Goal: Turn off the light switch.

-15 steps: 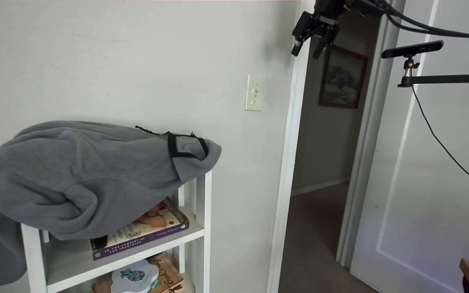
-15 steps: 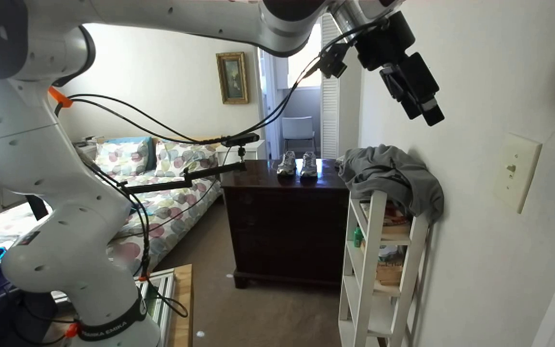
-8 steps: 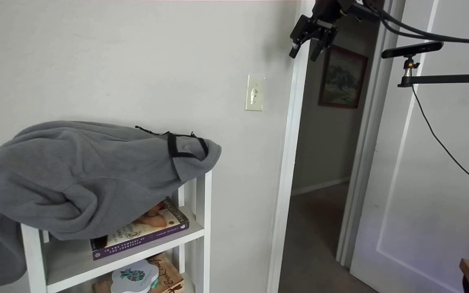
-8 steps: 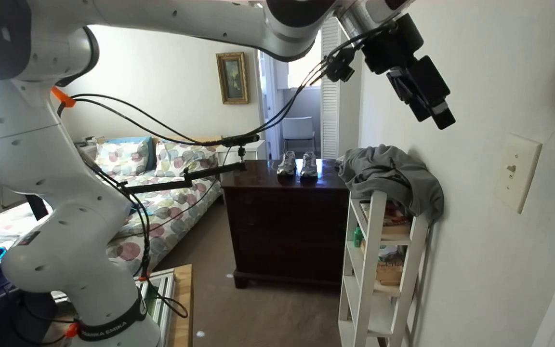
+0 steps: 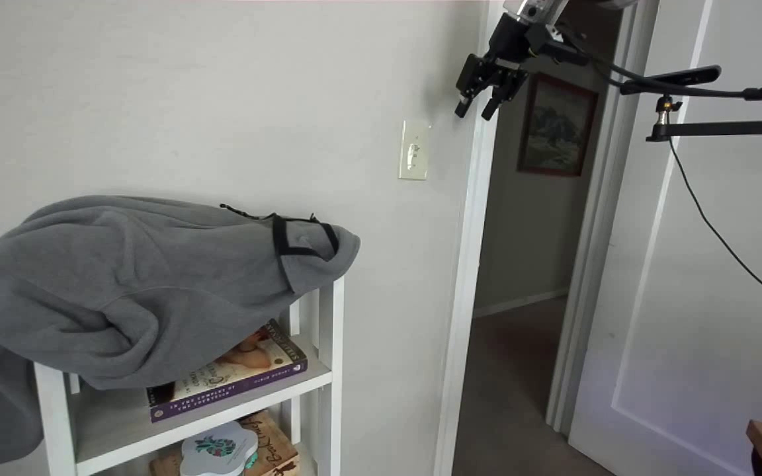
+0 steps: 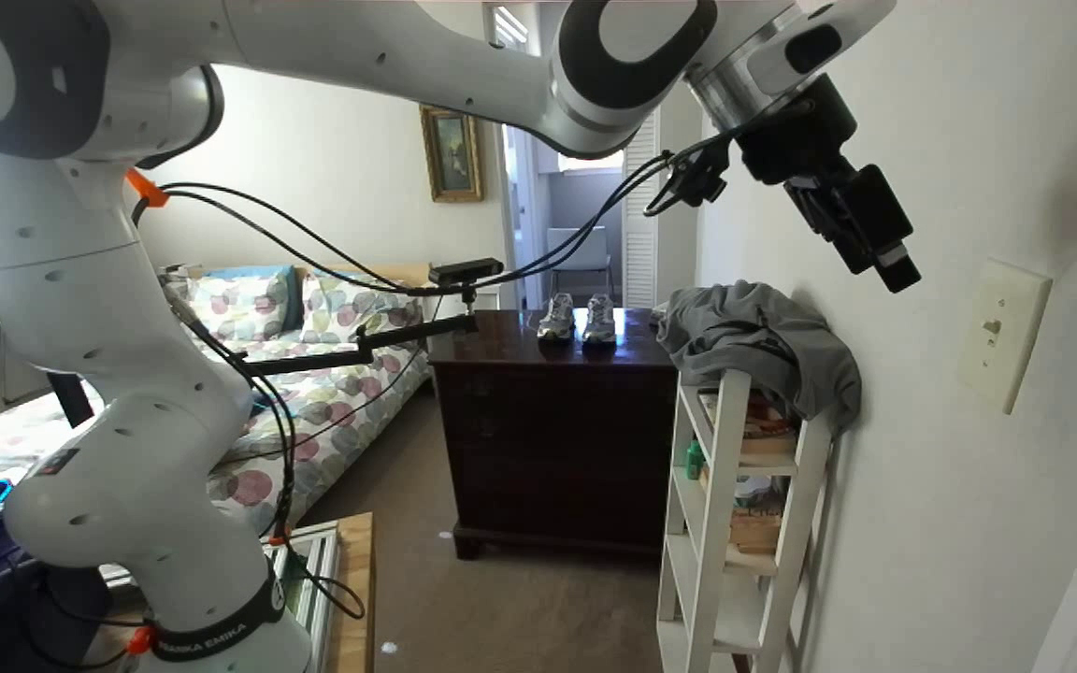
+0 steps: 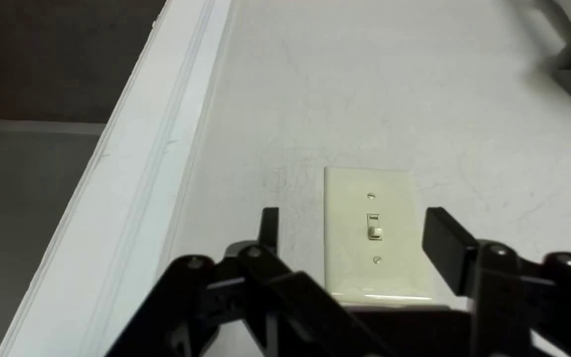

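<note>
On the wall (image 7: pixel 315 84) sits a cream light switch (image 7: pixel 375 232) (rectangular, glossy).

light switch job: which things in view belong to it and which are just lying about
For the job:
cream toggle light switch
gripper, open

Just lying about:
gray fleece garment
purple-spined book
pair of sneakers on the dark dresser
</note>
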### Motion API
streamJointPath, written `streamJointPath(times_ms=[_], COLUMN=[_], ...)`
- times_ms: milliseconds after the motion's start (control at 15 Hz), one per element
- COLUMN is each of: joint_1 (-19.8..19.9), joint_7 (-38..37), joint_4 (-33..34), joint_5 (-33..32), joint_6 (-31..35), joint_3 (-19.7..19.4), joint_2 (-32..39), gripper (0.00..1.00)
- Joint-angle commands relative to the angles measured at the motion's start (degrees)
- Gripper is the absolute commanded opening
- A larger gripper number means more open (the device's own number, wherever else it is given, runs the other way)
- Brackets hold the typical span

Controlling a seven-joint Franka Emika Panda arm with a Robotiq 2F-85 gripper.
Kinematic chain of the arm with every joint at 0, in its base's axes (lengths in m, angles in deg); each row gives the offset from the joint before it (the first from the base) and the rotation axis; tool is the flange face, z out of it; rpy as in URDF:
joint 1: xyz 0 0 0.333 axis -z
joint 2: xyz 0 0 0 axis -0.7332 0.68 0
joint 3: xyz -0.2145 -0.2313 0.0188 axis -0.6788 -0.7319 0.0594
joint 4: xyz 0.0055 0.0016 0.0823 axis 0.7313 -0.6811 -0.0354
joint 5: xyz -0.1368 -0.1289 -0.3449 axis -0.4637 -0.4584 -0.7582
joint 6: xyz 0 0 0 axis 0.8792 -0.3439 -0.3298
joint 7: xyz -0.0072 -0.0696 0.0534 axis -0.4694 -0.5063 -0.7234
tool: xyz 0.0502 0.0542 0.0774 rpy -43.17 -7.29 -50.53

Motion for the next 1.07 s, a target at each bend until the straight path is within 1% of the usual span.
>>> streamJointPath(times_ms=[0,133,333,400,467,533,667,1000], joint_1=[-1.10,-1.39,-2.12,-2.43,-2.70,-3.00,-3.55,-4.38], joint_7=[-2.37,-2.36,-1.71,-1.64,-1.67,-1.48,-1.64,-0.77], joint_4=[2.25,2.95,4.29,4.86,5.33,5.93,6.88,9.50], joint_5=[-2.83,-2.97,-2.35,-2.29,-2.41,-2.23,-2.70,-1.59], joint_6=[3.54,5.06,6.51,6.60,6.87,6.91,7.33,7.72], joint_3=[-1.46,-1.88,-2.36,-2.45,-2.56,-2.71,-3.17,-4.61], joint_2=[2.90,4.13,6.04,6.71,7.31,7.95,9.24,12.07], gripper=[0.45,0.33,0.11,0.05,0.01,0.00,0.00,0.00])
